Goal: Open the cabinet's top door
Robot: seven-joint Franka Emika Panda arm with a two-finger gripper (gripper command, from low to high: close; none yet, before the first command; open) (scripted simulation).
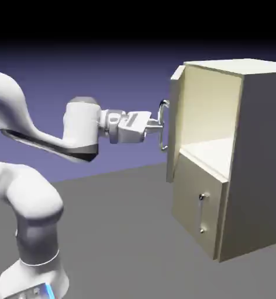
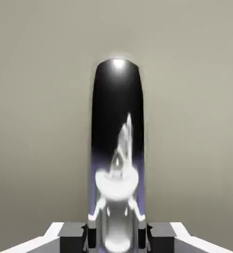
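The top door (image 1: pixel 176 122) of the cabinet (image 1: pixel 263 157) is seen swung wide, its silver handle (image 1: pixel 163 125) clamped in the closed gripper (image 1: pixel 154 125). A pull off the hinge arc could cause the handle to be lost.

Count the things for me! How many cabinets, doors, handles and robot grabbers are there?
Cabinets: 1, the cabinet
Doors: 2, the top door, swung open, and the lower door, shut
Handles: 2, the top door's handle and the lower handle
Grabbers: 1, the gripper, shut on the top door's handle
Total: 6
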